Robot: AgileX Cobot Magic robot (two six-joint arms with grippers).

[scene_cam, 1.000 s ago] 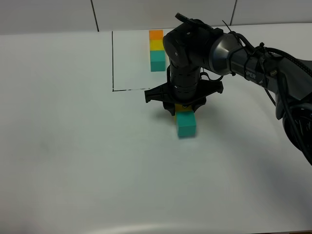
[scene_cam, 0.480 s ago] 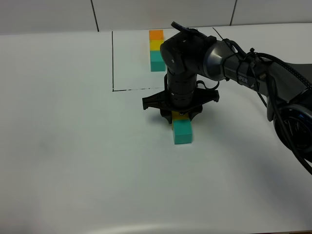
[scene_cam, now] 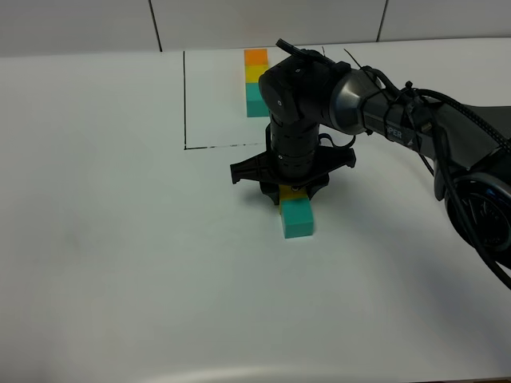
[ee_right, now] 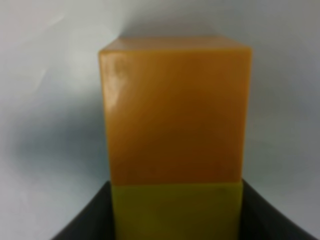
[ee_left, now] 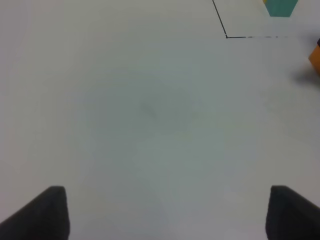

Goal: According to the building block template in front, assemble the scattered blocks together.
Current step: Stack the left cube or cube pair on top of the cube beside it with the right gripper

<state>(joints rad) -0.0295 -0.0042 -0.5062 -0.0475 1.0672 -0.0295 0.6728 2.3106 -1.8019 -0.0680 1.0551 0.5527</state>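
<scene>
The building block template (scene_cam: 256, 82), a small orange, yellow and teal row, lies at the back inside a black drawn outline (scene_cam: 185, 104). My right gripper (scene_cam: 292, 190) points straight down, shut on the yellow block (scene_cam: 291, 192). The teal block (scene_cam: 296, 220) touches the yellow one on its near side. In the right wrist view the yellow block (ee_right: 177, 210) sits between dark fingers, with the orange block (ee_right: 175, 110) flush against it beyond. The arm hides the orange block in the exterior high view. My left gripper (ee_left: 165, 215) hovers open over bare table.
The white table (scene_cam: 120, 263) stretches wide on the left and front. In the left wrist view the outline's corner (ee_left: 227, 36), the template's teal end (ee_left: 280, 7) and a sliver of the orange block (ee_left: 315, 59) show far off. Cables trail along the right arm (scene_cam: 415, 112).
My right gripper has slid a little left and toward the front, taking the yellow block along. The teal block has moved with it.
</scene>
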